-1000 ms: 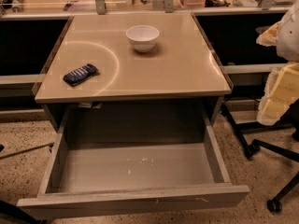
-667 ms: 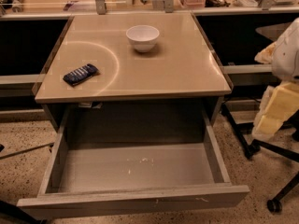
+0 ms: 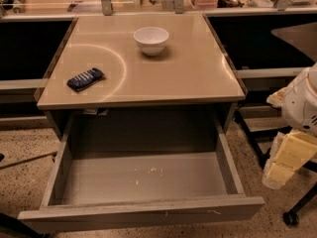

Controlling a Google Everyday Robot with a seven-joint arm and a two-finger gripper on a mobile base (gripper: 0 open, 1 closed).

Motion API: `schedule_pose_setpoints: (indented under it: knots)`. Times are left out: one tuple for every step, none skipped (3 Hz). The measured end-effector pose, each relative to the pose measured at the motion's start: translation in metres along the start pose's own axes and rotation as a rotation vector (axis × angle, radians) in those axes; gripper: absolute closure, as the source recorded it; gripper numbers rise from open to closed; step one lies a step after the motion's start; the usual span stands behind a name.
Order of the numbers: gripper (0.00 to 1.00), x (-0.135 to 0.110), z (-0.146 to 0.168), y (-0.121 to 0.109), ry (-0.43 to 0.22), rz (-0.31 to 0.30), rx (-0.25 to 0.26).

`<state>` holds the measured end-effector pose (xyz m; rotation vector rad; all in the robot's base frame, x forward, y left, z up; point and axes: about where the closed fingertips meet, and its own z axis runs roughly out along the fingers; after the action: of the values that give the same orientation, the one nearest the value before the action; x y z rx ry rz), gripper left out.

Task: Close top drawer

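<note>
The top drawer (image 3: 143, 182) is pulled far out of the cabinet toward me. It is wide, deep and grey, with pale specks on its inner floor, and it holds nothing. Its plain front (image 3: 138, 214) runs along the bottom of the view with small pale chips on the top edge. My gripper (image 3: 285, 165) hangs at the right edge, beside the drawer's right side and apart from it, below the white arm housing (image 3: 304, 100).
The tan cabinet top (image 3: 183, 73) carries a white bowl (image 3: 151, 39) at the back and a dark snack bag (image 3: 85, 79) at the left. A chair base with a caster (image 3: 291, 217) stands at the lower right. The floor is speckled.
My arm and gripper have moved down and a little left along the right edge, toward the drawer's right side. The drawer, bowl and bag have not moved.
</note>
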<state>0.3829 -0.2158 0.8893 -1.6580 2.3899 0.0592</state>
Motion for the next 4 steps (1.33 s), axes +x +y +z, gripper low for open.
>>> schedule_pose_setpoints:
  knots:
    - [0.0,0.0,0.0,0.0,0.0,0.0,0.0]
    - [0.0,0.005,0.01,0.013,0.019,-0.008,-0.012]
    - [0.0,0.02,0.031,0.05,0.016,-0.011,-0.04]
    - [0.0,0.035,0.058,0.082,0.057,-0.039,-0.095]
